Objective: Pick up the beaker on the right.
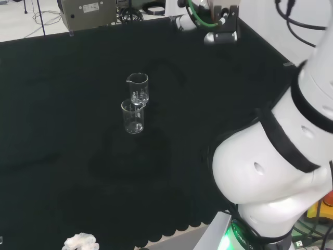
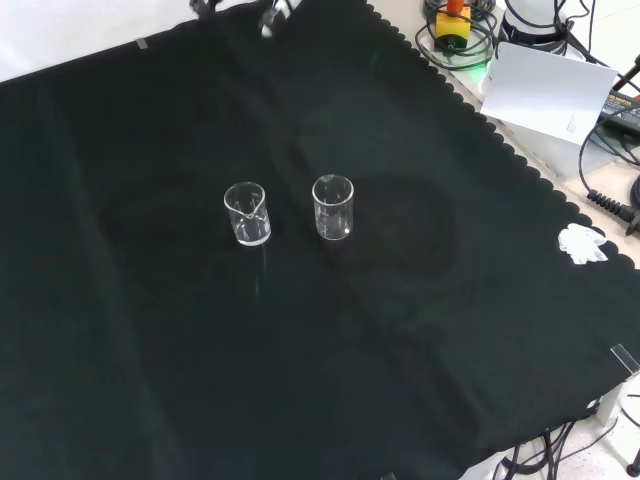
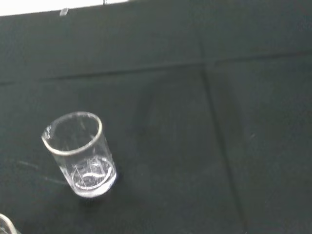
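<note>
Hand (image 1: pixel 221 25) hangs high at the far edge of the cloth (image 1: pixel 62 172) in the head view, well apart from the glassware. It is released, not clenched.

Two small clear beakers stand upright near the middle of the cloth, both seemingly empty. In the front view they sit side by side, close together but apart. The right beaker (image 2: pixel 333 207) is taken here as the task's thing, and the left beaker (image 2: pixel 246 213) has a small pouring lip. In the head view they line up almost one behind the other. The right beaker (image 1: pixel 132 116) is the nearer one, and the left beaker (image 1: pixel 138 87) stands just behind it.

The wrist view looks down on one beaker (image 3: pixel 80 156) with printed marks on its wall. The rim of a second shows at a corner of that picture. Which beaker is which there cannot be told.

The beaker is probably light, rigid, smooth and slippery, and breakable if knocked or dropped. It would tip easily if nudged near the rim. A sensible hold is around the straight wall at about mid-height, thumb on one side and fingers opposite. The approach should come from the side away from the left beaker, since the gap between the two is narrow.
</note>
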